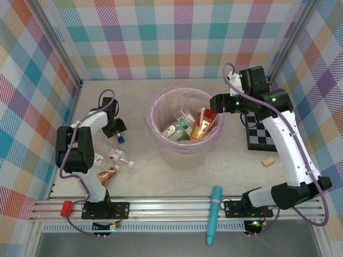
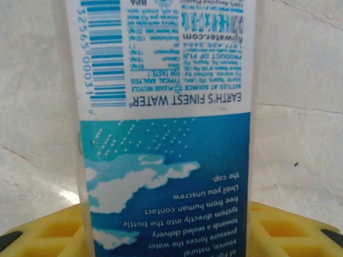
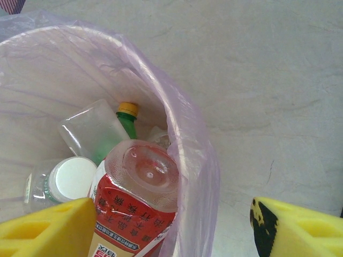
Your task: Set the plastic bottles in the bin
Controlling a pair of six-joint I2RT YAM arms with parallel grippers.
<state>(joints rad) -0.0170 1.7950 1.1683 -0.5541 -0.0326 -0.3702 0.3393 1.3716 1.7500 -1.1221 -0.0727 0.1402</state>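
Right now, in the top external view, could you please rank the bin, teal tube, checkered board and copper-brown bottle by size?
1. bin
2. teal tube and checkered board: unranked; tube longer, board wider but partly hidden by the right arm
3. copper-brown bottle

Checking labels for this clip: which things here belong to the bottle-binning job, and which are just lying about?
Job: bin; red-labelled bottle in it; Fiji water bottle between the left fingers; clear bottle and copper-brown bottle on the table.
Lying about: teal tube; checkered board; small tan block.
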